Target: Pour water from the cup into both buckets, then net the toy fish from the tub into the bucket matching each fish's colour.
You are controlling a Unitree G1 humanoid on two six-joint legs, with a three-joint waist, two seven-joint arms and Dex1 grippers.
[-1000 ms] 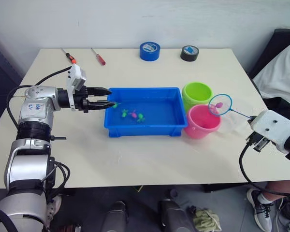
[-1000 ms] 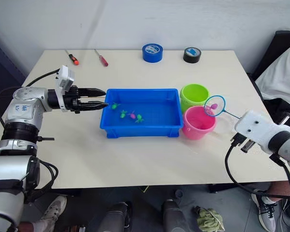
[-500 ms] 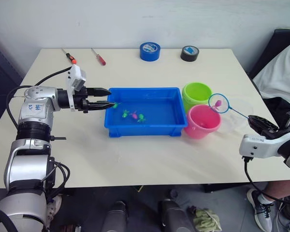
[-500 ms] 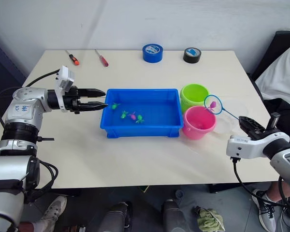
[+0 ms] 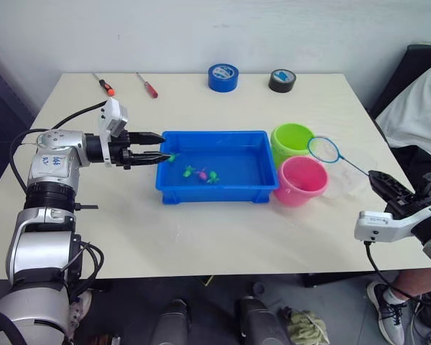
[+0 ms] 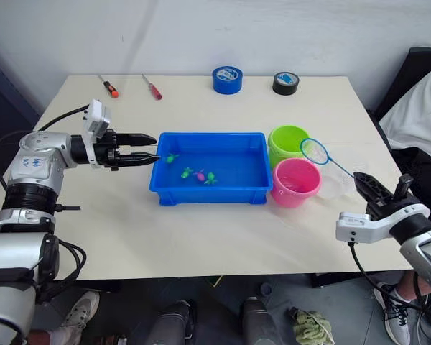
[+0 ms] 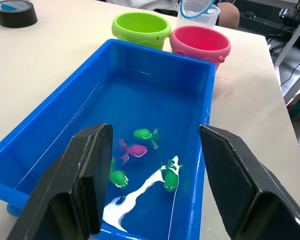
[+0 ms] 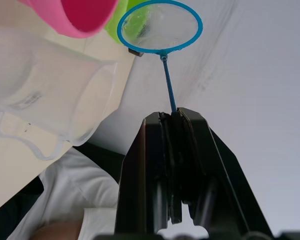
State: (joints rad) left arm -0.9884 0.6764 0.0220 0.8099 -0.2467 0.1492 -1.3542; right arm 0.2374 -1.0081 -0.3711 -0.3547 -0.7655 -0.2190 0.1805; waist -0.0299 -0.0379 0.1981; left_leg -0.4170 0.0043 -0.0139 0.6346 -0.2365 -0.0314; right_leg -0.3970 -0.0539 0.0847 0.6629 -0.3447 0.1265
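The blue tub (image 5: pixel 214 167) sits at the centre of the frame on the pale table (image 5: pixel 201 230), holding a little water and several toy fish (image 7: pixel 150 155): green ones and one magenta, clustered in its left-middle part. At the tub's left end the left gripper (image 5: pixel 156 146) points in over the rim with its two black fingers (image 7: pixel 85 185) spread wide and nothing between them. Just right of the tub stand the two buckets, touching: the green bucket (image 5: pixel 292 139) further up the frame, the pink bucket (image 5: pixel 300 180) below it. The clear cup (image 6: pixel 339 172) stands just right of them. At the lower right edge the right gripper (image 5: pixel 383 183) is clamped on the thin handle of the net (image 5: pixel 323 149), whose blue hoop hangs in the air above the right side of the green bucket, mesh empty. Along the top edge lie two red-handled screwdrivers (image 5: pixel 145 83), a blue tape roll (image 5: pixel 223 76) and a black tape roll (image 5: pixel 281 79)
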